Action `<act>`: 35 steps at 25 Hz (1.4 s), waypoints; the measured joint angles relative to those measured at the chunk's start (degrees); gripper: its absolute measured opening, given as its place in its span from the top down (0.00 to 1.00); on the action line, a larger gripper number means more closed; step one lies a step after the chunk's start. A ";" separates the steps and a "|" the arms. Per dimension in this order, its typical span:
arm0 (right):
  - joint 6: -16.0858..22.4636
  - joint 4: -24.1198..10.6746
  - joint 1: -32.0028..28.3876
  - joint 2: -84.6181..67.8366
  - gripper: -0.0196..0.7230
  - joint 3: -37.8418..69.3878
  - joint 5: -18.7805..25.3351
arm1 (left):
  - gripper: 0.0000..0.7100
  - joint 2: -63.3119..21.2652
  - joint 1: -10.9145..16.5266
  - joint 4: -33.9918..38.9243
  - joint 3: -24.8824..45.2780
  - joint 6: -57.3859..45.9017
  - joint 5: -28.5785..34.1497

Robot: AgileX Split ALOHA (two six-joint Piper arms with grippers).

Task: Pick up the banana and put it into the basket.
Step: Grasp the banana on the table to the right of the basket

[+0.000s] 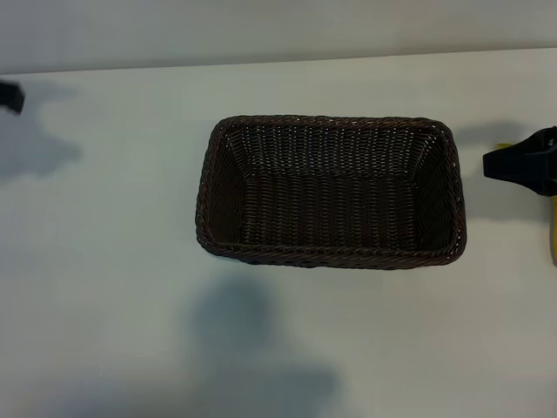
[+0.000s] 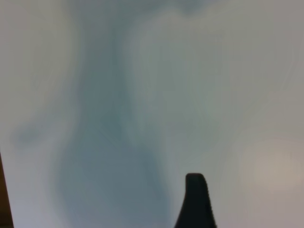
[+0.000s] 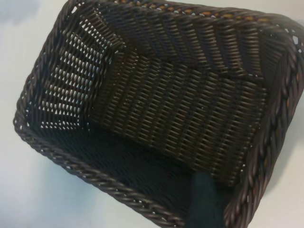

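Dark brown woven wicker basket (image 1: 331,193) is sitting empty at the centre of the white desk (image 1: 104,261). Yellow banana (image 1: 553,235) is showing at the right edge, just below the right claw (image 1: 522,165), whose jaws are standing open. Left claw (image 1: 10,96) is open at the upper left edge.

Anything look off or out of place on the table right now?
Nothing damaged or spilled. The basket sits upright and empty mid-table. One oddity: the banana is barely visible, a yellow sliver at the exterior view's right edge, beside the right gripper. The left gripper is at the far left edge.
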 joint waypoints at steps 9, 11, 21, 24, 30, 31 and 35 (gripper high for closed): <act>0.00 0.00 0.00 0.00 0.28 0.00 0.00 | 0.20 -20.45 0.00 -0.10 20.92 -0.86 -0.07; 0.00 0.00 0.00 0.00 0.28 0.00 0.00 | 0.20 -25.58 0.00 -0.10 25.69 -0.86 -0.30; 0.00 0.00 0.00 0.00 0.28 0.00 0.00 | 0.20 -52.76 0.00 -3.87 45.31 -0.88 -5.04; 0.00 0.00 0.00 0.00 0.28 0.00 0.00 | 0.20 -59.98 0.00 -6.76 48.55 -0.88 -6.17; 0.00 -0.06 0.00 0.00 0.28 0.00 0.00 | 0.20 -71.19 0.00 -8.43 48.98 0.05 -6.89; 0.00 -0.10 0.00 0.00 0.28 0.00 0.00 | 0.20 -72.51 0.00 -8.48 48.98 0.19 -6.93; 0.00 -0.10 0.00 0.00 0.28 0.00 0.00 | 0.20 -79.02 0.00 -8.48 48.98 0.30 -7.03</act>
